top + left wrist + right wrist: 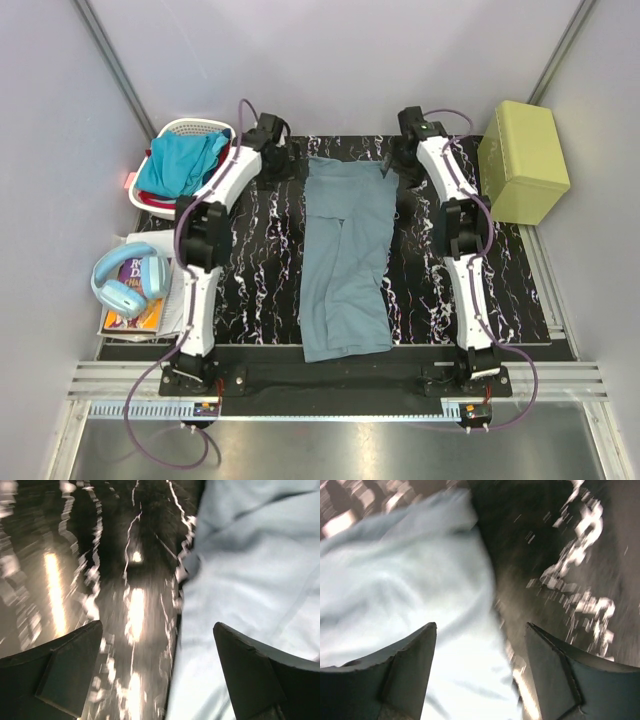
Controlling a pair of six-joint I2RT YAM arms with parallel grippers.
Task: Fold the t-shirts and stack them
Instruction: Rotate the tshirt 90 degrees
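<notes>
grey-blue t-shirt [345, 255]: flat strip mid-table [250, 260], long axis near–far | left gripper [157, 630]: fingers spread wide, holding nothing, at shirt's far-left edge | right gripper [480, 630]: fingers apart, holding nothing, at shirt's far-right edge | turquoise t-shirt [180, 165]: heaped in basket [195, 124], far left

White arms [228, 180] with black joints [203, 238], purple cables [243, 108] and dark, wedge-shaped gripper [157, 675] fingers [65, 672].
</notes>
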